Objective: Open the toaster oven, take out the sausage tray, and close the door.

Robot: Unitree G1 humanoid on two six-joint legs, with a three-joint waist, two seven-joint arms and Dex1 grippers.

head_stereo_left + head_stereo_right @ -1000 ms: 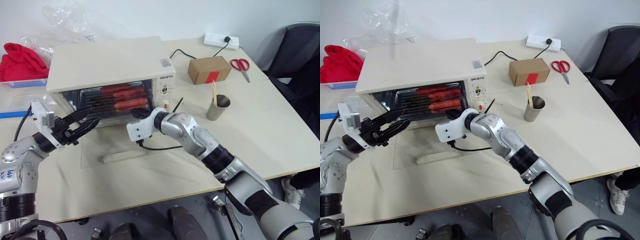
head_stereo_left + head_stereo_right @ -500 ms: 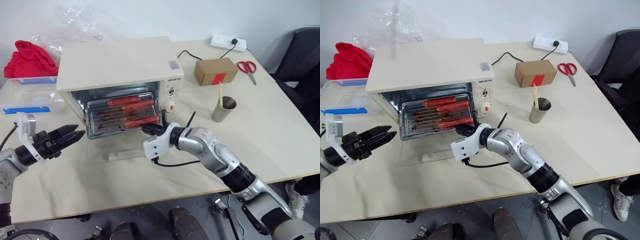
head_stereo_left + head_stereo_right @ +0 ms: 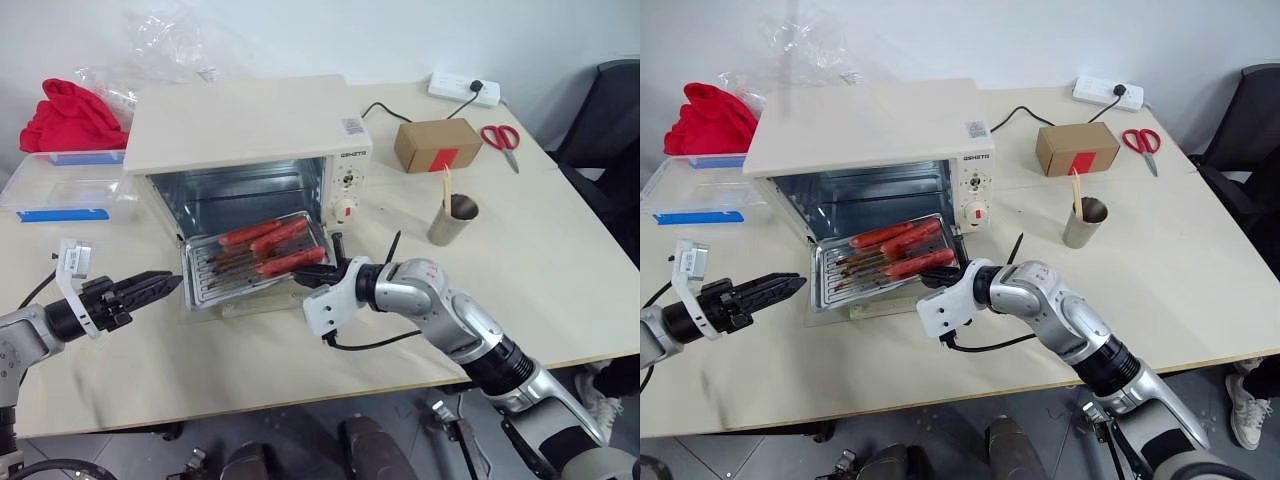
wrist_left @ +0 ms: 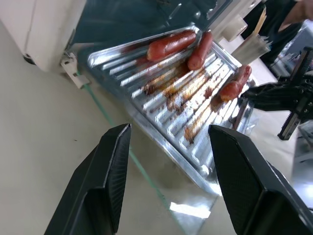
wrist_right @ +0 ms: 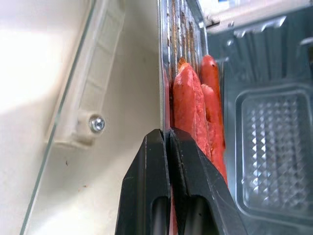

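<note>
1. Left eye view: a pale beige table under a white wall, with a dark office chair at its far right corner. The landmark is the toaster oven, cream-white, standing toward the back of the table.
2. Right of the oven: a cardboard box with a red label, red-handled scissors beyond the box, a white power strip behind it, and a metal cup holding a wooden stick.
3. Left of the oven: a clear plastic box with a blue strip, and a red cloth behind it. Crumpled clear plastic lies behind the oven.
4. Writing: a short dark brand word is printed above the oven's knobs and a small label sits on its top right corner; neither can be read.
5. The door lies folded down flat on the table in front of the oven, its white bar handle seen in the right wrist view.
6. The sausage tray, ribbed silver with three red sausages, sits over the lowered door, drawn out in front of the oven's mouth.
7. Right gripper: fingers pinched together on the tray's front right rim, just beside the nearest sausage.
8. Left gripper: fingers spread partway, holding nothing, apart from the tray's left edge and pointing toward it.
</note>
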